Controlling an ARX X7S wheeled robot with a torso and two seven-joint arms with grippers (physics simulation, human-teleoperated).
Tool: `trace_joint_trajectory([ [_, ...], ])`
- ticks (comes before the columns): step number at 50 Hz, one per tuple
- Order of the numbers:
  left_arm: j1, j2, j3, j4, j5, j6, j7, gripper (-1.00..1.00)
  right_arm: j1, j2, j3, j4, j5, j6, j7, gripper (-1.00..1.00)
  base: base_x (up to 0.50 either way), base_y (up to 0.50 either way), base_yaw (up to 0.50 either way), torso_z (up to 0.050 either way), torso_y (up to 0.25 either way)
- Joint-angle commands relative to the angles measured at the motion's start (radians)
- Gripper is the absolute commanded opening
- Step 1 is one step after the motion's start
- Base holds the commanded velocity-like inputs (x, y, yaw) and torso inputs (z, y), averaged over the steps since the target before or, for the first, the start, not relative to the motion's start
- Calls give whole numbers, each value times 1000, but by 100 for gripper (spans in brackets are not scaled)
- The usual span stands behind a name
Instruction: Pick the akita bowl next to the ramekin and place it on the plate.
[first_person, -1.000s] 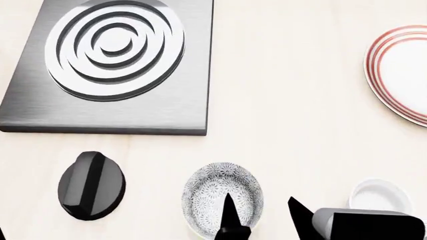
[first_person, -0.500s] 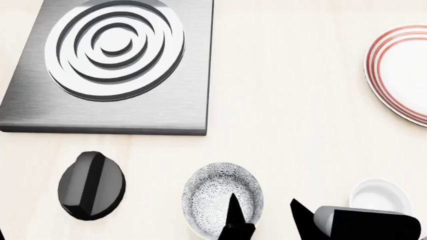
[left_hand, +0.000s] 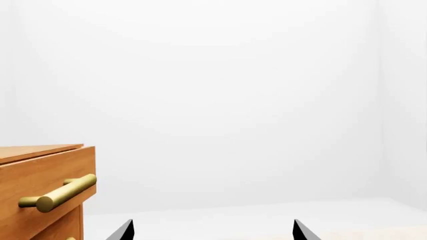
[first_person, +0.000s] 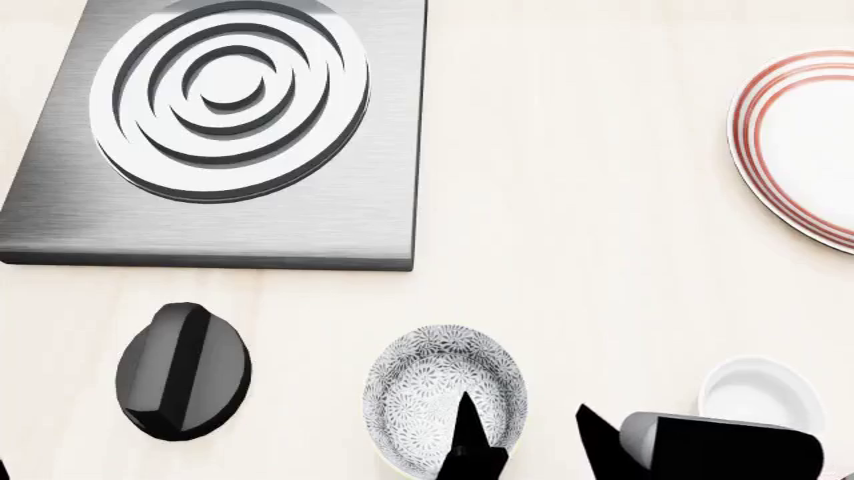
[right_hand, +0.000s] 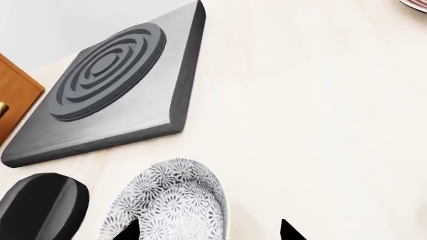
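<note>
The akita bowl (first_person: 434, 385) stands near the table's front edge, speckled grey-black inside and out, also seen close up in the right wrist view (right_hand: 177, 195). To its right sits the plain white ramekin (first_person: 763, 392). The red-ringed plate (first_person: 807, 140) lies at the far right, partly cut off by the frame. My right gripper (first_person: 531, 440) (right_hand: 208, 231) is open and straddles the bowl's right rim, with one finger inside the bowl and the other outside. My left gripper (left_hand: 212, 229) is open and holds nothing, facing a white wall.
A grey metal burner plate (first_person: 227, 130) with raised rings fills the far left. A black knob (first_person: 180, 370) lies to the left of the bowl. A wooden drawer front (left_hand: 40, 190) with a brass handle is beside the left gripper.
My right gripper has sunk very slightly around the bowl's rim. The bowl, ramekin and plate have not moved.
</note>
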Motion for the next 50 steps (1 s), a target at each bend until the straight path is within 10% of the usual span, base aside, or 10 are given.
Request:
trace_joint_trajectory([
  [1, -3, 0, 2, 0, -1, 1, 0, 100, -4, -12, -2, 31, 6, 1, -16, 100, 0, 0, 0, 0, 0],
  [50, 9, 0, -6, -1, 2, -3, 3, 100, 0, -64, -7, 139, 22, 17, -76, 100, 0, 0, 0, 0, 0],
])
